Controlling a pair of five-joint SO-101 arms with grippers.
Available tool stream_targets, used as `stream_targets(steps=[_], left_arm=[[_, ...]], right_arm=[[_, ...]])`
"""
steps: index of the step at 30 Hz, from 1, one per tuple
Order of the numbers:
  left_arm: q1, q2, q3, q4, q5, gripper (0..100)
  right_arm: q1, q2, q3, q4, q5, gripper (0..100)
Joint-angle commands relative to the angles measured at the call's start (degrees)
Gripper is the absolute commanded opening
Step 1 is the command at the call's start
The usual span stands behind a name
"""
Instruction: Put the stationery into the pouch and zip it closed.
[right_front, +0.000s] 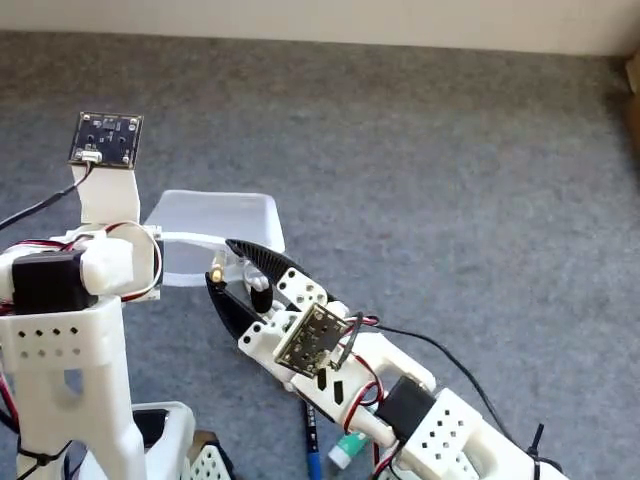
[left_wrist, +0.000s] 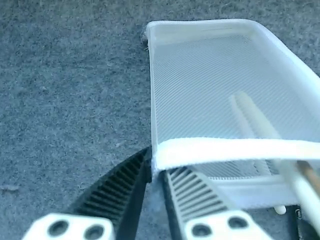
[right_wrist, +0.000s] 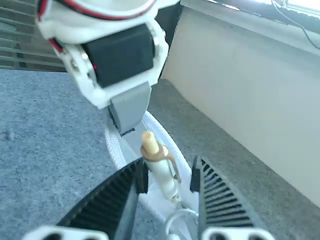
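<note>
The fingers of the left gripper (left_wrist: 154, 168) are pressed together on the corner of the pouch (left_wrist: 210, 85), pinching its white zip band where the band meets the mesh wall. The fingers of the right gripper (right_wrist: 169, 169) are spread, and a white pen (right_wrist: 159, 162) with a tan tip stands between them with a small gap on each side. Its tip points toward the grey underside of the left arm, and its body crosses the white rim of the pouch. In the high view this pen (right_front: 235, 276) sits just beside the near edge of the pouch (right_front: 225, 215), between the two black fingers. Behind the mesh lies a long white stick (left_wrist: 255, 122) - whether it is the same pen I cannot tell. The pouch is held up over the grey desk (right_front: 450, 150) with its mouth toward both arms. Under the right arm - well apart from the pouch - lie a blue pen (right_front: 312, 435) and, just beside it, a green-capped thing (right_front: 345, 455).
</note>
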Motion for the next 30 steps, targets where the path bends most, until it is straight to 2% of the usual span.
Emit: stream_targets(steps=[1, 4, 8, 12, 18, 26, 30], left_arm=[[0.48, 0.92, 0.22, -0.79, 0.26, 1], [0.48, 0.92, 0.22, -0.79, 0.26, 1], [0.48, 0.92, 0.75, -0.88, 0.26, 1], [0.48, 0.92, 1.36, -1.14, 0.26, 1], [0.48, 0.92, 1.36, -1.14, 0.26, 1], [-0.92, 0.92, 1.36, -1.14, 0.26, 1], [-2.51, 0.92, 1.45, -1.14, 0.26, 1]], right_arm=[[1.01, -1.89, -0.57, 0.31, -0.53, 13.2], [0.92, -1.89, -2.59, 2.15, -0.62, 13.2], [0.92, -1.89, -8.31, 12.09, -0.79, 13.4], [1.01, -1.45, -14.99, 21.76, -7.47, 13.9], [1.01, -1.36, -20.26, 29.49, -9.49, 24.5], [0.92, -1.36, -20.53, 30.64, -9.49, 24.3], [0.75, -1.36, -20.53, 30.29, -9.23, 13.2]])
